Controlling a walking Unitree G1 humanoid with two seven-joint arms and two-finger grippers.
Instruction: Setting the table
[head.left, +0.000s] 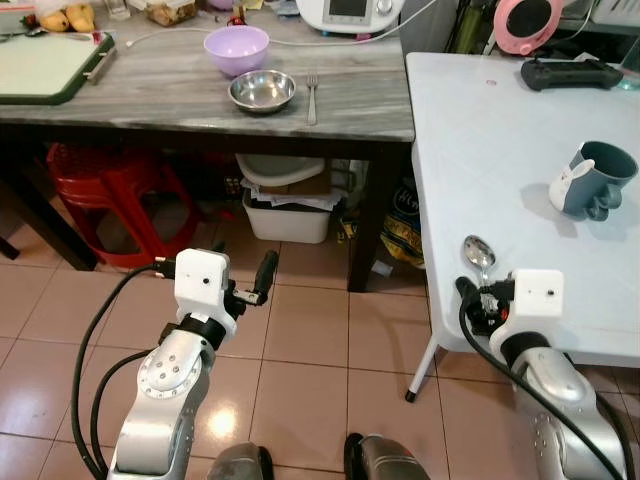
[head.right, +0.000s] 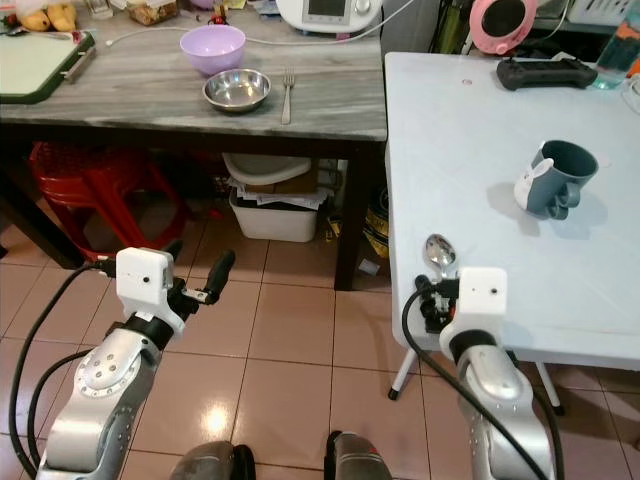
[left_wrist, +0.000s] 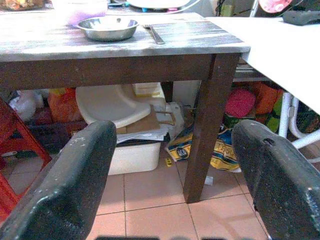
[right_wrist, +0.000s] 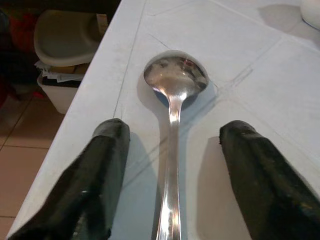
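A metal spoon (right_wrist: 171, 150) lies flat on the white table (head.left: 500, 150), near its front left corner, bowl end pointing away from the robot and handle running back toward the front edge. The right gripper (right_wrist: 170, 175) sits low over that front edge with its two black fingers (right_wrist: 100, 175) spread wide, one on each side of the spoon's handle and not touching it; the spoon rests free on the surface between them. Farther back on the white table, toward its right edge, stands a grey-blue mug (head.left: 600, 180) with a small white rabbit figure on its side, and near the far edge lies a black game controller (head.left: 570, 72), with a pink round object (head.left: 527, 24) beyond that edge, off the table. To the left stands a dark wooden table (head.left: 180, 85) with a grey top; near its right end sit a lilac bowl (head.left: 236, 48), a steel bowl (head.left: 262, 90) just in front of it, and a fork (head.left: 312, 95) lying just beside the steel bowl. A green tray (head.left: 45, 68) occupies the left end of that top, and a white appliance (head.left: 350, 14) stands at its far edge. The left gripper (head.left: 262, 278) hangs over the tiled floor (head.left: 310, 330) in front of the wooden table, fingers apart and holding nothing. Under the wooden table are a red plastic stool (head.left: 110, 190) and a white bin (head.left: 285, 215).
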